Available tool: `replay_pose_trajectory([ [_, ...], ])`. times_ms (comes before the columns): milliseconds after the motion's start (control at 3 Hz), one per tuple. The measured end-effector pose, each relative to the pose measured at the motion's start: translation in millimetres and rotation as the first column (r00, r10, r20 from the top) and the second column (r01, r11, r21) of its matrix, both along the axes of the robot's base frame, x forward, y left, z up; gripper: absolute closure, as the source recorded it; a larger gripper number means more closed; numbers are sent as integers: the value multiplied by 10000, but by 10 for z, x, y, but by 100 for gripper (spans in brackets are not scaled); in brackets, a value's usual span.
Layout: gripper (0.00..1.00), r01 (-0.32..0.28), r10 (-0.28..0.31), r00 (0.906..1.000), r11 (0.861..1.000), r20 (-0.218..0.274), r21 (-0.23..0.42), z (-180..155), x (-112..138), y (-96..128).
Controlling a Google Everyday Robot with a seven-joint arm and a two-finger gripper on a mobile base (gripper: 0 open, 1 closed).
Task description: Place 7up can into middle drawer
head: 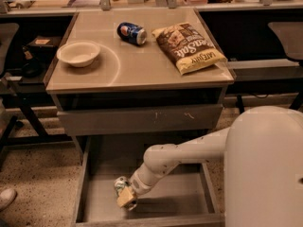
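Observation:
The 7up can, pale green and silver with a shiny top, is low inside the open middle drawer, near its front left part. My gripper reaches down into the drawer at the end of my white arm and sits against the can, its tan fingertip just in front of it. The can seems to be on or just above the grey drawer floor; I cannot tell whether it touches.
On the tabletop are a white bowl, a dark blue Pepsi can on its side and a brown chip bag. A shut grey drawer front with pale scratches is above the open drawer. A shoe is at the lower left.

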State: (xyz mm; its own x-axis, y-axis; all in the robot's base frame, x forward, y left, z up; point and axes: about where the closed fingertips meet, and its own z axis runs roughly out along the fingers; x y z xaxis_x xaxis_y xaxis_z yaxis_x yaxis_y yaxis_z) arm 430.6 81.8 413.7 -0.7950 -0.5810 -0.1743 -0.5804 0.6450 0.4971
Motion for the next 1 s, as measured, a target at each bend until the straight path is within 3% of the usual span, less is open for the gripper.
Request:
replay_pose_trajectory([
  [1000,100,411,-411,9992,9983,-15,424,-308,199,34],
])
